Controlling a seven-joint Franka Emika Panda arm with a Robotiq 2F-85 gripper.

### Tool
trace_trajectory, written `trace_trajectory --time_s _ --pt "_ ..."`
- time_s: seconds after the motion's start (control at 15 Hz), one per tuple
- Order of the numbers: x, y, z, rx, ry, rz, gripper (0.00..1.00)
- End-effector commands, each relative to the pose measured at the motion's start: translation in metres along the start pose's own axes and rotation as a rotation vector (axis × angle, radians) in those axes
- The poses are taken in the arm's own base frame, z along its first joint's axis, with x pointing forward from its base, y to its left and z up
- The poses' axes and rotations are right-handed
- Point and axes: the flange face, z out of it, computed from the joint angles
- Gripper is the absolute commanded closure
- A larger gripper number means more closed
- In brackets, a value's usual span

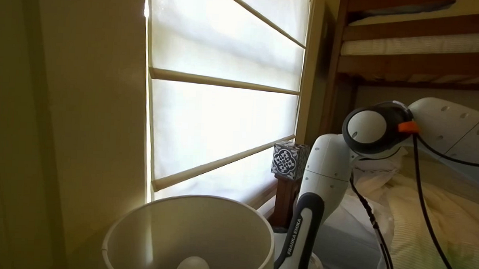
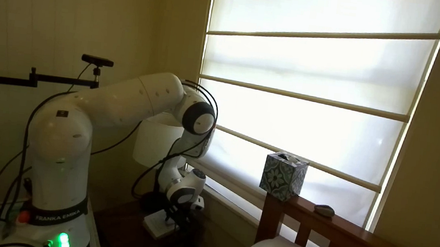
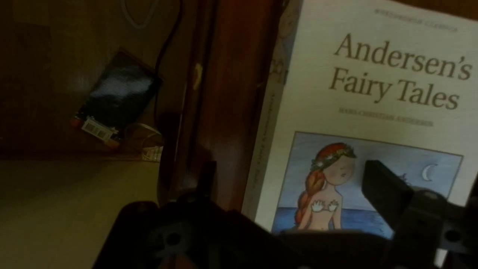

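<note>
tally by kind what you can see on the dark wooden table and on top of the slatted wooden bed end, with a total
Books: 1, the cream rectangular paperback titled Andersen's Fairy Tales
Lamps: 1, the white drum-shaded lamp
Tissue boxes: 1, the grey-and-white patterned cube-shaped tissue box
Unclear kind: 1, the small grey rounded object
Total: 4

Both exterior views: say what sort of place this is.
Most likely a bedroom: a wooden bunk bed, rumpled bedding on its lower bunk and a shaded lamp point that way.
</note>
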Motion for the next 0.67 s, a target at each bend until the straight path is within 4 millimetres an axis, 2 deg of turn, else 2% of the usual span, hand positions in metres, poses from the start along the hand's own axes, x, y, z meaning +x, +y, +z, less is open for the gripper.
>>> trace_trajectory --time_s 0.0,0.2,0.33,0.53,0.6 --pt "0.012 0.0 0.012 0.04 -0.014 -0.039 0.26" --pt "0.017 0.0 0.016 0.075 -0.038 -0.049 0.49" --pt "0.021 0.002 0.013 0.089 -0.046 -0.045 0.6" --pt "0.02 0.018 -0.006 0.079 -0.037 0.002 0.8" --pt "0.018 0.025 -0.011 0.073 -0.02 0.022 0.81"
